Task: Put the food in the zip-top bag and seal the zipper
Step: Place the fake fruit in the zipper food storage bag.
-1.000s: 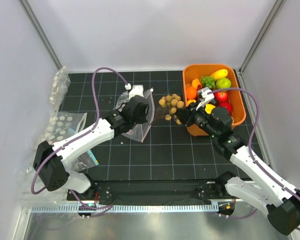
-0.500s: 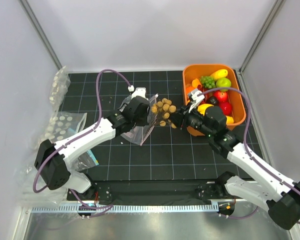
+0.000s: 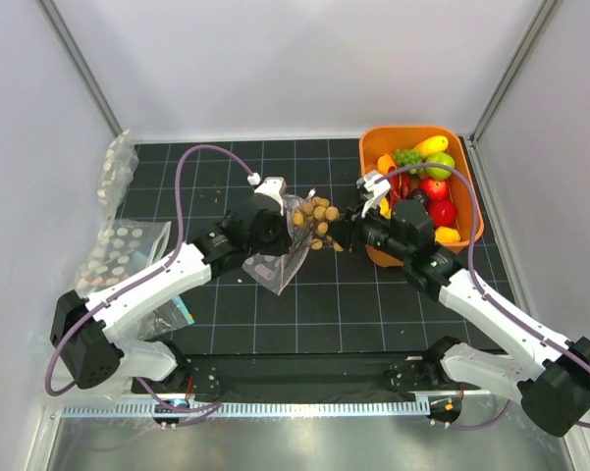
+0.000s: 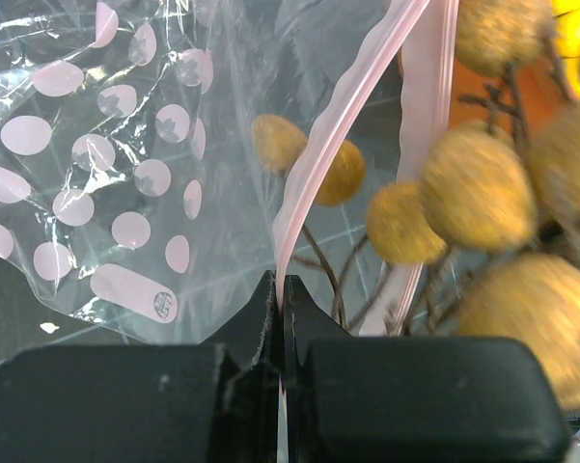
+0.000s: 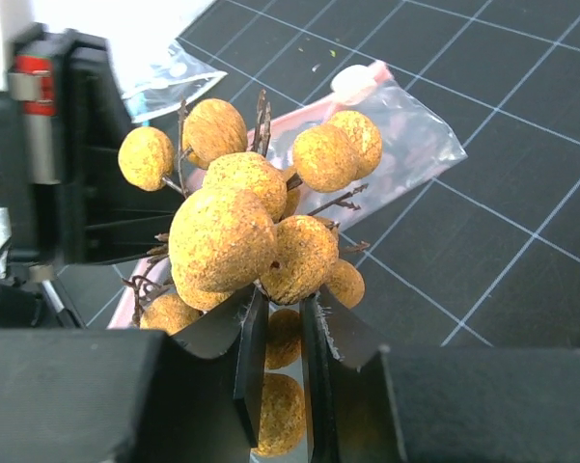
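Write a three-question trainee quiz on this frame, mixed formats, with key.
1. True or false: the left hand is pinched shut on the zipper of the zip-top bag.
2. Fill in: the right hand holds the ____ at the bag's mouth.
3. The other toy fruits lie: A) in the orange tub; B) inside the bag; C) loose on the mat.
Key: 1 true; 2 brown nut-like cluster; 3 A.
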